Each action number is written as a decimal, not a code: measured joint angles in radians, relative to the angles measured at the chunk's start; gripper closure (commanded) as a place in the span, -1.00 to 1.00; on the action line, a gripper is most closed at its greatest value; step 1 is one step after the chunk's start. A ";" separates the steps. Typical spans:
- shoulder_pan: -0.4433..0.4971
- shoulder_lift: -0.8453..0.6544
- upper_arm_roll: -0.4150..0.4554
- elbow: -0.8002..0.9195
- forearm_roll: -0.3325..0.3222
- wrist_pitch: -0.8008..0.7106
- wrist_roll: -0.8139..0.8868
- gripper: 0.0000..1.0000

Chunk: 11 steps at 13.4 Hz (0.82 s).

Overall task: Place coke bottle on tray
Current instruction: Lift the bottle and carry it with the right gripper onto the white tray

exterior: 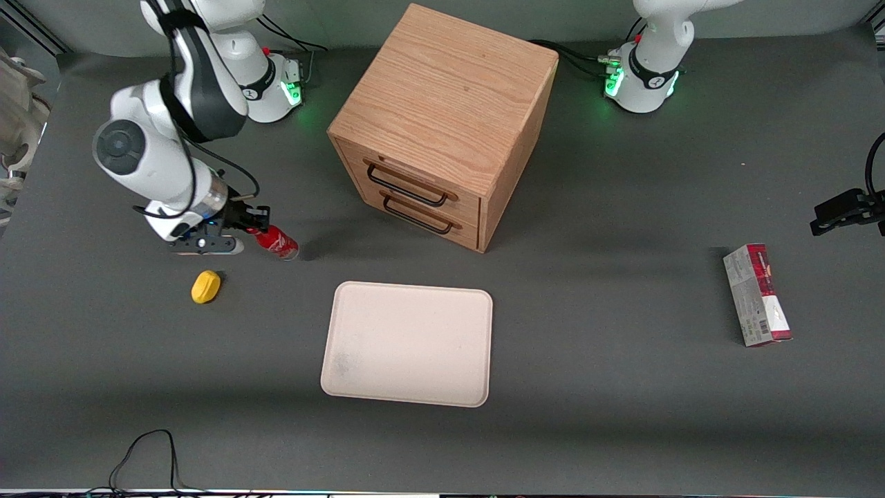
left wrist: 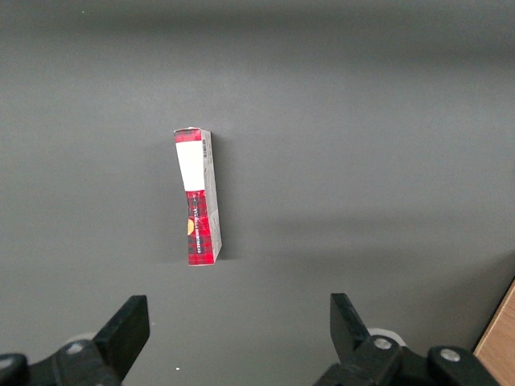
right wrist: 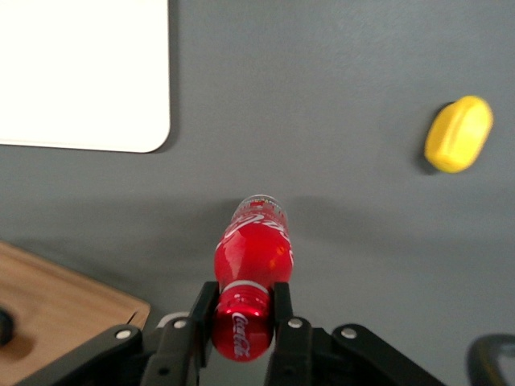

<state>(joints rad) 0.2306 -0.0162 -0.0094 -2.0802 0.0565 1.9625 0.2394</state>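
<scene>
**Desk:** What is the arm holding?

**Photographer:** The right arm's gripper (right wrist: 244,322) is clamped on the coke bottle (right wrist: 251,265), one black finger (right wrist: 203,310) on each side of the red cap end. The bottle hangs tilted, clear base lowest, over the dark grey table (exterior: 622,415) toward the working arm's end.

**Desk:** How will it handle?

**Photographer:** It looks small, light and rigid, with a smooth, glossy skin that could slip or swivel. The neck grip leaves the body free to swing, so I'd judge a slow carry safest.

**Desk:** What lies around it?

**Photographer:** A matte yellow lemon-like lump (exterior: 205,286) sits near, closer to the front camera. The tray (exterior: 408,342), a flat cream rectangle with rounded corners and a low rim, lies nearer the camera too, apart from the bottle, and bare. Above it in the frame stands a grained wooden drawer cabinet (exterior: 442,117) with two dark wire handles. A red-and-white carton (exterior: 757,294) lies toward the parked arm's end.
</scene>
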 measured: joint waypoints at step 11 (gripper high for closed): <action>-0.019 0.446 0.006 0.933 0.003 -0.554 0.090 1.00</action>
<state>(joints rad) 0.2117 0.4303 -0.0034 -1.1468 0.0591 1.4083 0.3297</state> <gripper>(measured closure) 0.687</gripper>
